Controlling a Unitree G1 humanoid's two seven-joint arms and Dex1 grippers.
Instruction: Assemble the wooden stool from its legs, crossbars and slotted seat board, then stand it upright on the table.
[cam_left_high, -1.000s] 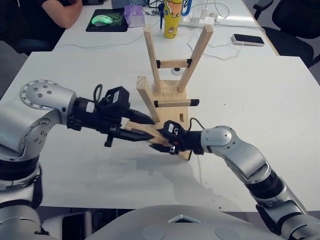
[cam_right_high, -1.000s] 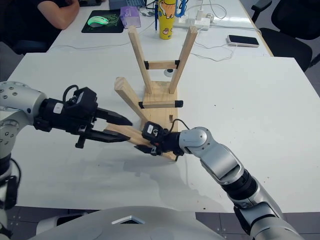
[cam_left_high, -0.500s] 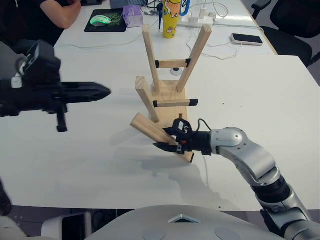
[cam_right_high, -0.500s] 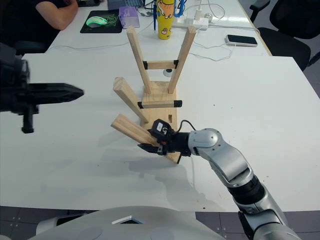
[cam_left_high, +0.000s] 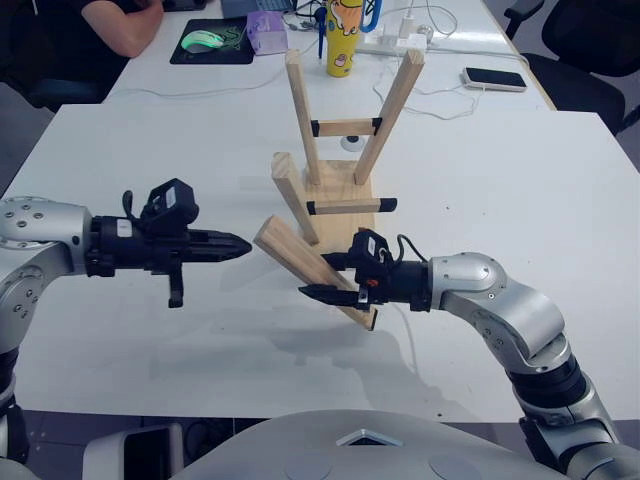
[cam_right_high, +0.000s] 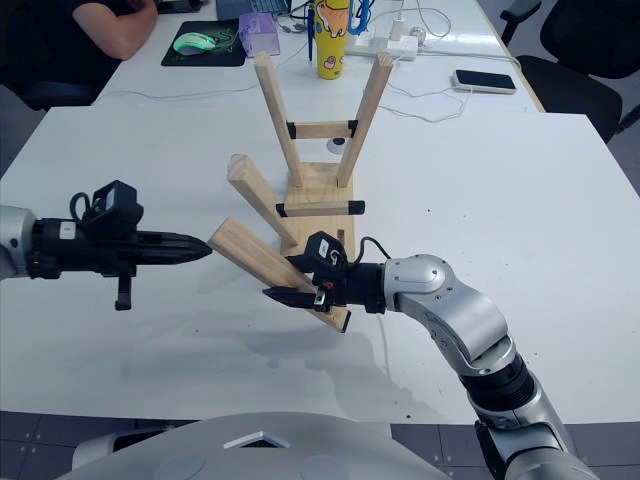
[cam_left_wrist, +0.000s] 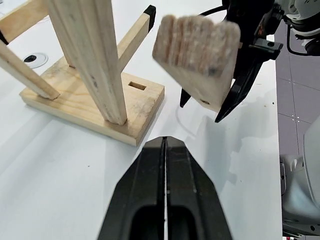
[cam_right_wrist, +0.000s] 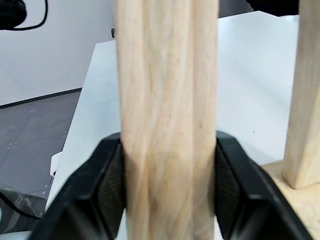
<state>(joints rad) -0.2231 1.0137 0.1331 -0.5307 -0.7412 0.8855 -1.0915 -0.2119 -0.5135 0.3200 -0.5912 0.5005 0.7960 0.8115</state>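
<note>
Right gripper (cam_left_high: 322, 279) is clamping its two fingers across a loose wooden leg (cam_left_high: 288, 250) partway along its length, the jaws standing only as wide as the wood. That leg is slanting up from beside the near corner of the seat board (cam_left_high: 338, 182) toward the robot's left, its free end raised off the table (cam_left_high: 500, 190); I cannot tell whether its lower end is touching the board. Left gripper (cam_left_high: 240, 244) is hovering with its fingers pressed together on nothing, tips pointing at the leg's raised end, just short of it. Farther back, the seat board is lying flat on the table, carrying three fitted legs (cam_left_high: 303, 110) sticking upward, with one crossbar (cam_left_high: 347, 127) running between the two far ones and another sticking out from the near one, its far end free
</note>
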